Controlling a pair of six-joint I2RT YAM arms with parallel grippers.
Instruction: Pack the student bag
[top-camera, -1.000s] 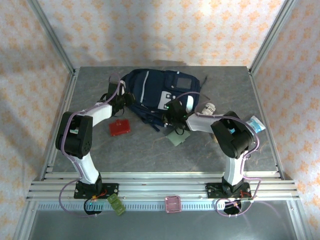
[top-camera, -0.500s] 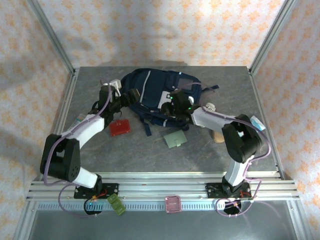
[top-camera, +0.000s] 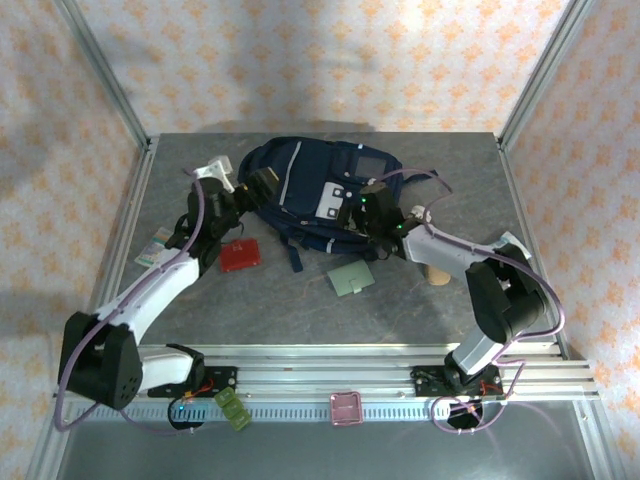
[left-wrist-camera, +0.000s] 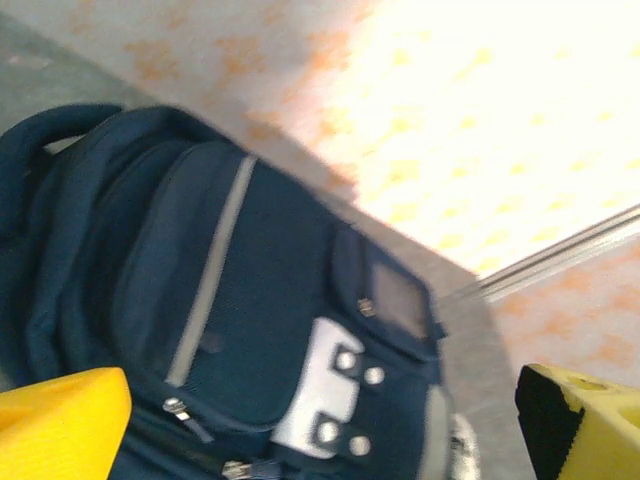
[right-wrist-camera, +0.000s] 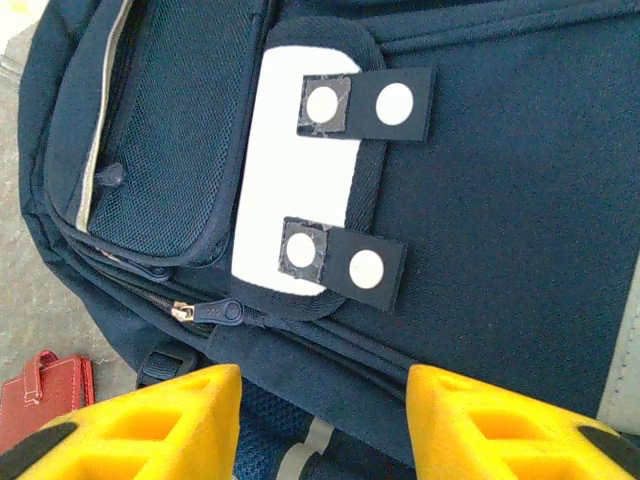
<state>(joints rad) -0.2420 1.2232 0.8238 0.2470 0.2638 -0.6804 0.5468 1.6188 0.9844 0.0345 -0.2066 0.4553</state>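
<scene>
The left gripper (top-camera: 258, 186) hangs released beside the student bag's (top-camera: 305, 180) left edge, the right gripper (right-wrist-camera: 325, 415) parted, empty, over its white front patch, the bag lying far-centre on the table (top-camera: 400, 315), bare stretch nearer.

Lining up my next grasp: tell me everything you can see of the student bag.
The student bag is a navy fabric backpack lying flat, front up, mid-far on the table. It has grey stripes, a white patch with two snap tabs, a grey square panel, a mesh pocket and shut-looking zips. The right gripper hangs open over its front; contact is unclear.
</scene>
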